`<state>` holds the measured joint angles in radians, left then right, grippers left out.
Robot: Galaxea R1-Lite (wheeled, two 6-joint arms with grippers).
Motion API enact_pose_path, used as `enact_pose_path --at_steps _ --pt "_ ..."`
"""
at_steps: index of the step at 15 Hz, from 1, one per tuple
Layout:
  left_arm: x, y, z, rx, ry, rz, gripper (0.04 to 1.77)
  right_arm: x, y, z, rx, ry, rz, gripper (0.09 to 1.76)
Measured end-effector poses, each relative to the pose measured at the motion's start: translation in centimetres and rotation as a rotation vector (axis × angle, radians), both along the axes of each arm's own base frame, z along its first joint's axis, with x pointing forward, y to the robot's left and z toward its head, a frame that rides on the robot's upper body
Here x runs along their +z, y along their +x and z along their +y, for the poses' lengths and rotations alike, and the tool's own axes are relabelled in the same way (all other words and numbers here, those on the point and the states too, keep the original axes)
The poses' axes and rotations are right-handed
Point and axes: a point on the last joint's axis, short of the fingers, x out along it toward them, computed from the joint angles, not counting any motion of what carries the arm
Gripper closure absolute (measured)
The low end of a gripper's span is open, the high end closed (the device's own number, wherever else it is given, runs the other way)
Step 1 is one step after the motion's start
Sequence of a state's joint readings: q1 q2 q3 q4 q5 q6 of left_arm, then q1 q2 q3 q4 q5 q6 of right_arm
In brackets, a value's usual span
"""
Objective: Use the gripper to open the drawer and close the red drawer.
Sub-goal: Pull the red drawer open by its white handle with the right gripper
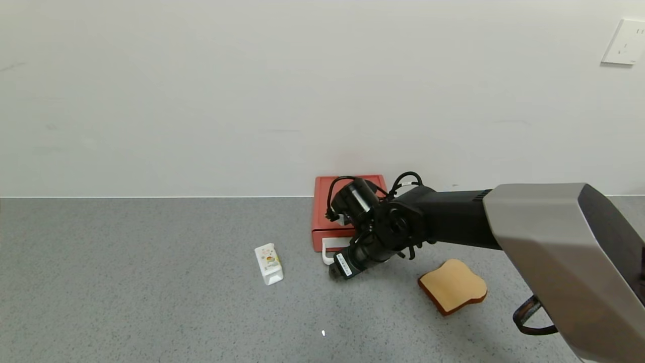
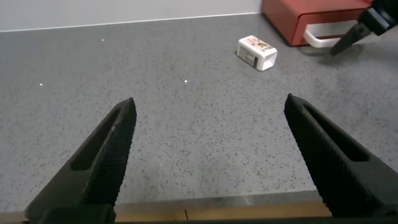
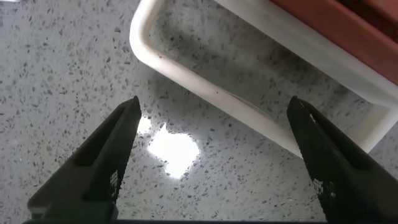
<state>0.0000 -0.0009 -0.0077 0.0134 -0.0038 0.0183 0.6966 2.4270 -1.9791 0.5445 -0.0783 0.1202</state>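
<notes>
The right gripper (image 3: 208, 155) was spread wide, empty, beside the drawer (image 1: 332, 212)'s handle (image 3: 249, 106); the loop could be missed; the drawer might be shoved.

Grey speckled countertop (image 1: 126, 282) spreading wide under a plain white wall (image 1: 252, 91). Small white carton (image 1: 268, 263) lying on its side out in the open, printed label facing up, a little orange in the design. Well apart to the robot's right, a slice of toast (image 1: 452, 285), tan face, darker brown crust, flat on the counter. White wall socket (image 1: 624, 42) high in the far right corner. Bright glare spot (image 3: 173, 151) bouncing off the stone.
</notes>
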Motion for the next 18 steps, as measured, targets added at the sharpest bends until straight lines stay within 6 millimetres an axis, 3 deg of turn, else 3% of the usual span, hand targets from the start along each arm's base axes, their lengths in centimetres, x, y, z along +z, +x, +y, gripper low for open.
enact_pose_path --at_steps 18 --pt "0.0 0.0 0.0 -0.013 0.0 0.001 0.09 0.3 -3.3 0.4 -0.003 -0.076 0.156 0.14"
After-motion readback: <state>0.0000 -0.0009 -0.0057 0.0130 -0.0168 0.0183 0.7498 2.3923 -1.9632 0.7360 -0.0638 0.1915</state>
